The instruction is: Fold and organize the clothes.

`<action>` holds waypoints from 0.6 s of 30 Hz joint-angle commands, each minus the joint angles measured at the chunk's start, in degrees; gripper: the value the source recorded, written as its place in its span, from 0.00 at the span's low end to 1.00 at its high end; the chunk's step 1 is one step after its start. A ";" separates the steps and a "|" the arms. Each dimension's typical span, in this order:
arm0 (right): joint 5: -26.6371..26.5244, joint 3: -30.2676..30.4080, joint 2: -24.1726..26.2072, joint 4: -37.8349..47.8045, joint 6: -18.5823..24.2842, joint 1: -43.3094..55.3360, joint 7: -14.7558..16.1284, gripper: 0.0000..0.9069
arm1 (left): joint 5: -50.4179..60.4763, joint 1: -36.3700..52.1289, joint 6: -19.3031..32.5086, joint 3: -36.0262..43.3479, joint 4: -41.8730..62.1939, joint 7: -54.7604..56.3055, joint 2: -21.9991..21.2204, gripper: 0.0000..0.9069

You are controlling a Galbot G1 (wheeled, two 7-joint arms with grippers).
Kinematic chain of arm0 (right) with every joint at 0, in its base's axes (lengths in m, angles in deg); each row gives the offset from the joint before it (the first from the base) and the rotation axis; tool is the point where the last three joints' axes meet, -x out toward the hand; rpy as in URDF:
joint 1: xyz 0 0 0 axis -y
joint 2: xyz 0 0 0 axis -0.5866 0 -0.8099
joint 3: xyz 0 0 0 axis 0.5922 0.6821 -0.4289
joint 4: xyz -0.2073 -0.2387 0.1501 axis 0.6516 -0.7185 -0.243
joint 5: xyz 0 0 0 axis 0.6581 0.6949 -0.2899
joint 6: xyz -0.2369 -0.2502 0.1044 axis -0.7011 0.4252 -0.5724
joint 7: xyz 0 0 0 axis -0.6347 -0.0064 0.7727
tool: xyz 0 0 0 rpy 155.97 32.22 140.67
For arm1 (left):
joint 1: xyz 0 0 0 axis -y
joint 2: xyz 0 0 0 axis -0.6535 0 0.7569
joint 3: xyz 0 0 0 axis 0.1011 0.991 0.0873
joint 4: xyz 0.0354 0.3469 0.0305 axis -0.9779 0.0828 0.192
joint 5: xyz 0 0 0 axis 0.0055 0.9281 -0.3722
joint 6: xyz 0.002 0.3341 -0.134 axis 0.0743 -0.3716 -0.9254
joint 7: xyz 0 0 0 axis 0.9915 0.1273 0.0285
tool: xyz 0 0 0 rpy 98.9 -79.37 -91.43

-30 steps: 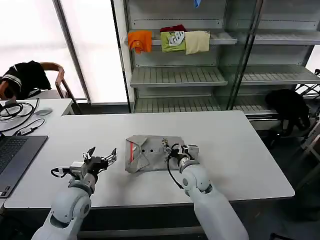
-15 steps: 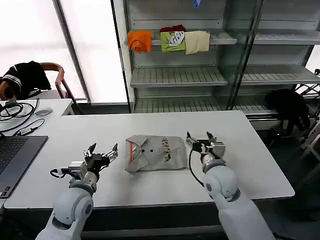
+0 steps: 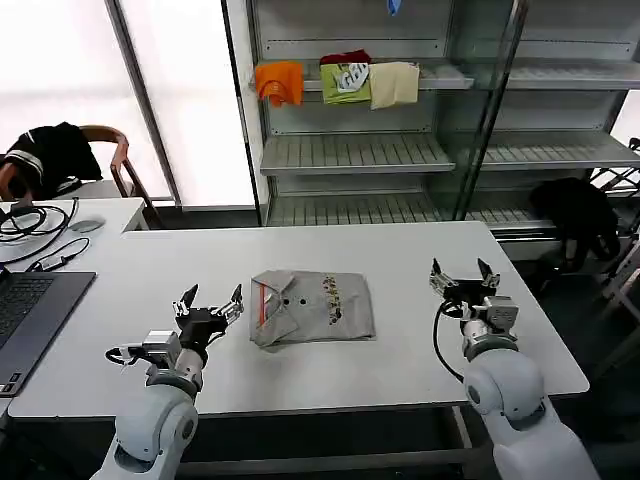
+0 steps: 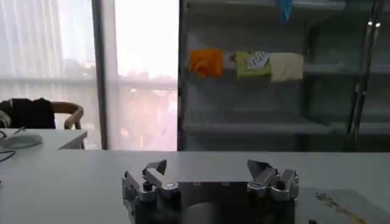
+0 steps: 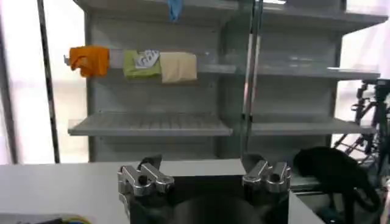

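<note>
the grey shirt [image 3: 313, 307] lies in the middle of the white table [image 3: 150, 275], folded into a compact rectangle with the orange-lined collar on its left end and the small colour print facing up; it looks like a finished fold, laid flat so that the shape holds by itself. the left gripper [image 3: 210, 307] hovers just beside the collar end of the shirt, its fingers spread wide and holding nothing, and it does not touch the cloth. the right gripper [image 3: 463, 278] is well apart from the shirt on the other side, also wide open and empty, raised a little over the bare table. in each wrist view the two fingers stand apart with only air between them, left gripper [image 4: 210, 176] and right gripper [image 5: 204, 171]. i think both hands are kept off the shirt on purpose, so the fold is not pulled open. behind the shirt, past the far edge of the table, a metal shelf [image 3: 350, 150] carries orange, green and cream garments [image 3: 340, 82] on an upper level. judging by this, the folding seems done, and what remains is probably to put the shirt in its place.
</note>
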 commanded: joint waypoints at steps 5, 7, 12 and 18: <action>0.12 -5.87 2.98 -2.55 0.07 -4.31 0.61 1.00 | 1.08 0.01 0.73 -1.26 0.40 0.04 0.37 1.00; 0.18 -5.55 2.84 -2.18 0.18 -4.65 0.70 1.00 | 1.11 -0.03 0.86 -1.39 0.34 -0.01 0.31 1.00; 0.67 -4.81 2.41 -1.54 0.40 -5.00 0.81 1.00 | 1.05 -0.06 0.94 -1.80 -0.03 -0.05 0.45 1.00; 1.37 -3.84 1.99 -1.56 0.61 -5.50 0.95 1.00 | 1.26 -0.33 0.39 -2.39 -0.22 -0.10 0.46 1.00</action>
